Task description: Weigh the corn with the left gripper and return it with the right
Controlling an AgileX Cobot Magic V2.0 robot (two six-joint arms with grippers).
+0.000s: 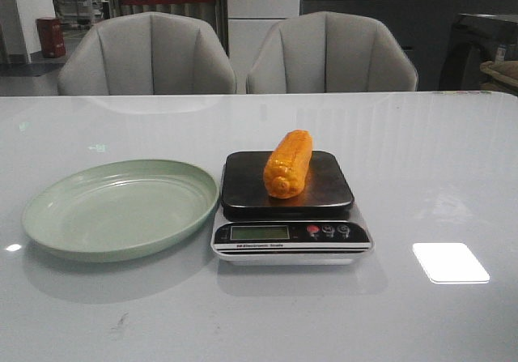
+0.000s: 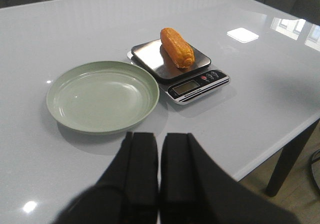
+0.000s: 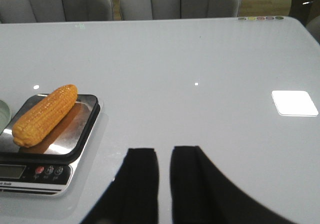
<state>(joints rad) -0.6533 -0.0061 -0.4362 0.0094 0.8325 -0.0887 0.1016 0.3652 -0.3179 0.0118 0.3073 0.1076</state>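
Observation:
The orange-yellow corn (image 1: 288,163) lies lengthwise on the dark platform of a kitchen scale (image 1: 243,185) at the table's middle. It also shows in the left wrist view (image 2: 177,47) and the right wrist view (image 3: 45,115). My left gripper (image 2: 160,136) hovers over the near table edge, in front of the green plate (image 2: 102,96), well short of the corn. Its fingers are together and empty. My right gripper (image 3: 164,151) hovers to the right of the scale (image 3: 75,134), with only a narrow slit between its fingers and nothing in it. Neither gripper shows in the front view.
A pale green plate (image 1: 121,208) sits just left of the scale, its rim close to the scale's side. The scale's display and buttons (image 1: 328,231) face the front. Two grey chairs (image 1: 146,54) stand behind the table. A bright light patch (image 1: 450,262) lies at the right.

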